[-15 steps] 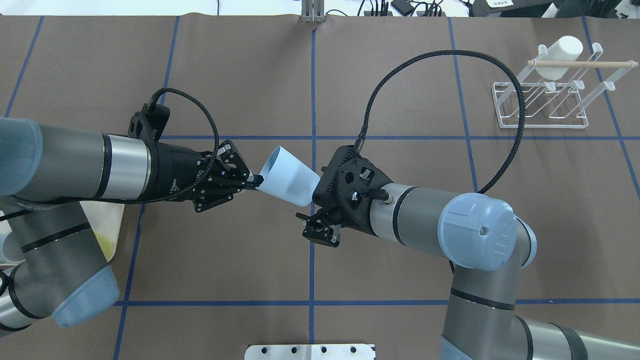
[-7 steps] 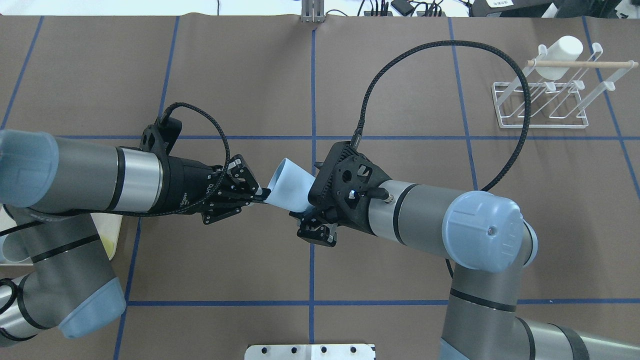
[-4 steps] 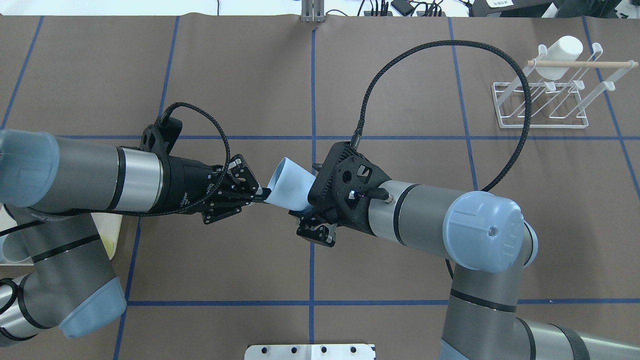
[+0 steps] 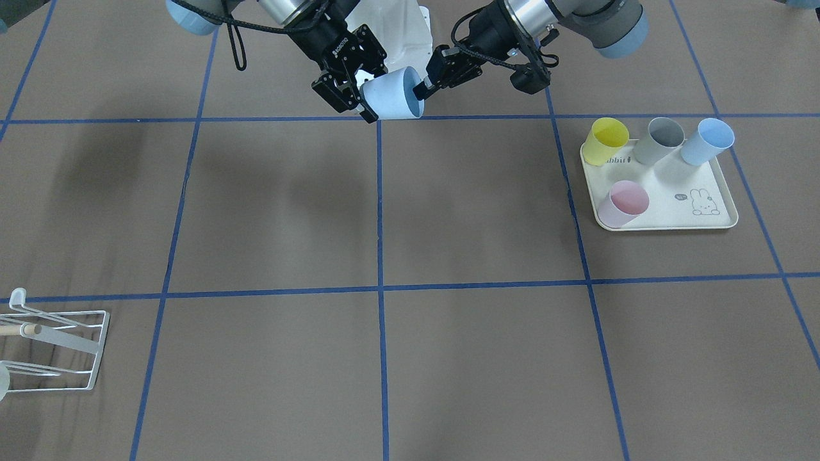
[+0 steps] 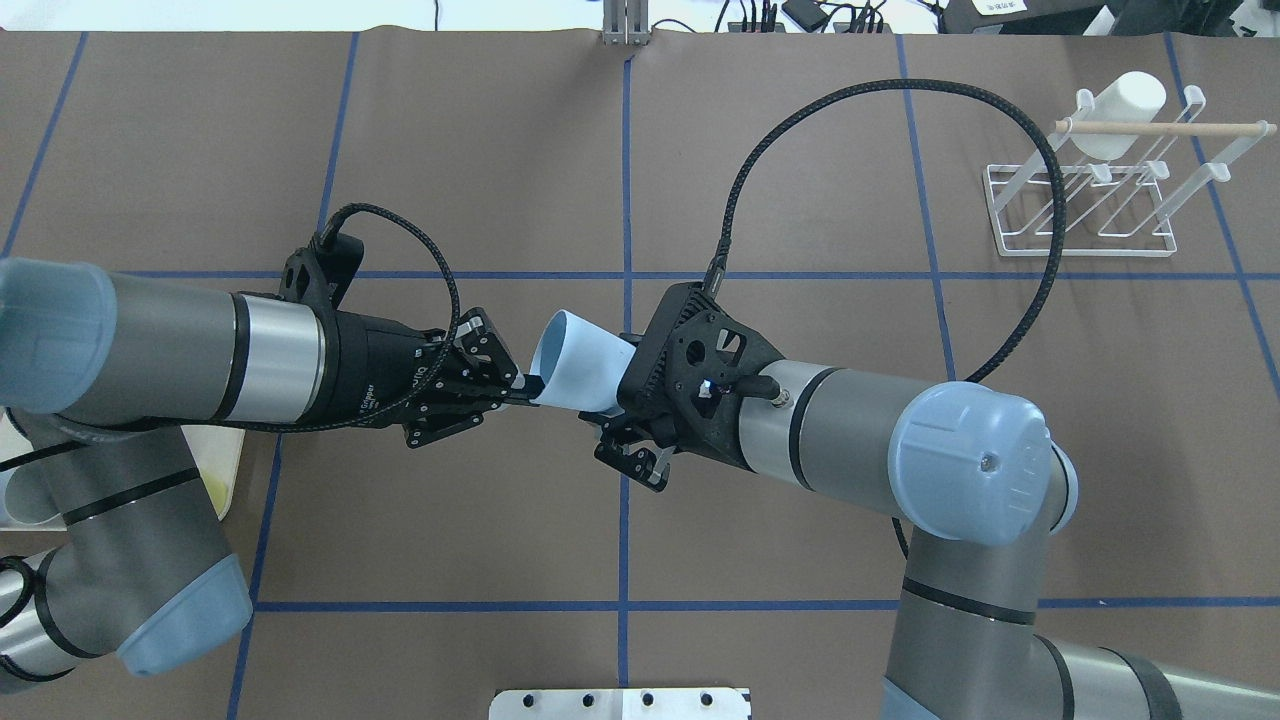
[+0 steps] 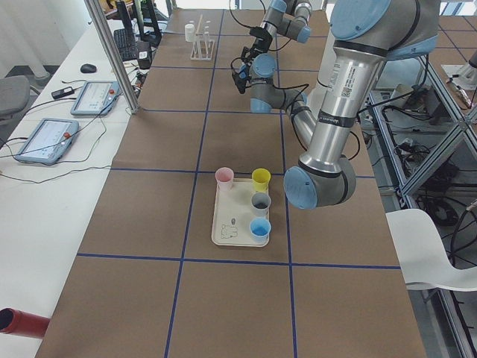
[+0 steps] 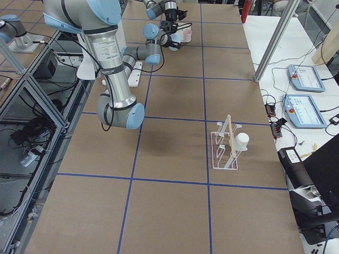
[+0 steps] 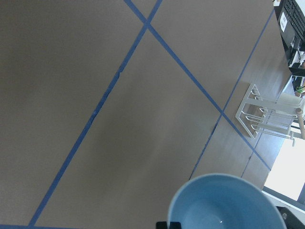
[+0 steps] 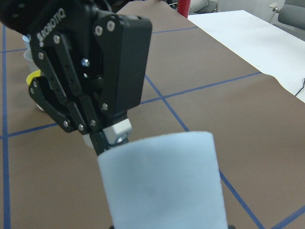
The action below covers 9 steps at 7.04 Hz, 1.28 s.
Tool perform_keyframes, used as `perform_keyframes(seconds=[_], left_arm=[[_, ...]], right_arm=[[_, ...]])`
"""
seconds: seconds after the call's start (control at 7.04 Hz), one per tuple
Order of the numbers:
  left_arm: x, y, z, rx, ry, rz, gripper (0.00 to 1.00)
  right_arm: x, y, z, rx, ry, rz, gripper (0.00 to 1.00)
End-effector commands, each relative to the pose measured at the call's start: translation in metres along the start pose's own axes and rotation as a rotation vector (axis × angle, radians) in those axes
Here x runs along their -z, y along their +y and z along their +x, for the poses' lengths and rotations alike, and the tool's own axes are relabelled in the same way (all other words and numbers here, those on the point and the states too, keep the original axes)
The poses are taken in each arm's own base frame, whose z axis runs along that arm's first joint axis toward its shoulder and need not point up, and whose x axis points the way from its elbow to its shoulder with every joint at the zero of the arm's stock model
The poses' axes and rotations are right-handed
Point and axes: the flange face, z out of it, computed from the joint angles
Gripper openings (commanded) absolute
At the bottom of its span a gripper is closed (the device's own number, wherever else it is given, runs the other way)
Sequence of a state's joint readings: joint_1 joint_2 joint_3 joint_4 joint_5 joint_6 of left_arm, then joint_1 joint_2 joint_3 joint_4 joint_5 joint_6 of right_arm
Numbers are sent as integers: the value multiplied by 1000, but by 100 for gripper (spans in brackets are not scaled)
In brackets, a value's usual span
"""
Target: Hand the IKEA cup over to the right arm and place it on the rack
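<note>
A light blue cup (image 5: 580, 370) hangs on its side in the air between my two grippers, above the middle of the table; it also shows in the front view (image 4: 391, 95). My left gripper (image 5: 518, 385) is shut on the cup's rim, its fingers (image 9: 119, 131) pinching the edge. My right gripper (image 5: 605, 408) is closing around the cup's base end (image 9: 162, 186). The white wire rack (image 5: 1085, 215) with its wooden rod stands far off at the back right.
A white cup (image 5: 1120, 110) hangs on the rack. A cream rabbit-print tray (image 4: 666, 218) on my left side holds a yellow (image 4: 607, 137), a grey (image 4: 663, 137), a blue (image 4: 708, 141) and a pink cup (image 4: 624, 202). Blue tape lines cross the brown table.
My arms came together and the cup's base went between my right gripper's fingers. Those fingers are now closing on it, and the cup has tilted so its mouth faces up more.
</note>
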State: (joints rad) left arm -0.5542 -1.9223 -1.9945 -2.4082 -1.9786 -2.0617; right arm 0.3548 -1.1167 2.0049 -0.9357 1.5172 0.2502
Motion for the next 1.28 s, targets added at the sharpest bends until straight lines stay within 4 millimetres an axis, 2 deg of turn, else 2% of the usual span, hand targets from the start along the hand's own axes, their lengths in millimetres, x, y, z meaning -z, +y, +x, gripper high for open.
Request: perform_keyframes(seconds=[0.0, 0.14, 0.43, 0.57, 0.71, 0.85, 0.99, 1.14], left_arm=[[2, 5, 4, -94, 2, -24, 78], [3, 8, 7, -119, 3, -38, 100], [11, -1, 11, -140, 3, -29, 100], [21, -12, 15, -187, 0, -24, 100], [39, -32, 18, -219, -13, -11, 100], [62, -54, 14, -260, -38, -10, 100], [82, -72, -1, -317, -69, 2, 100], [95, -91, -17, -375, -97, 38, 100]], right_arm=[[8, 0, 2, -2, 1, 7, 40], [9, 0, 2, 0, 1, 8, 40], [10, 0, 2, 0, 0, 10, 39], [14, 3, 4, 0, 3, 7, 36], [26, 9, 6, -2, 3, 5, 31], [39, 14, 9, 0, 4, 6, 23], [45, 12, 11, -2, 10, 15, 11], [50, 8, 28, -14, 45, 18, 2]])
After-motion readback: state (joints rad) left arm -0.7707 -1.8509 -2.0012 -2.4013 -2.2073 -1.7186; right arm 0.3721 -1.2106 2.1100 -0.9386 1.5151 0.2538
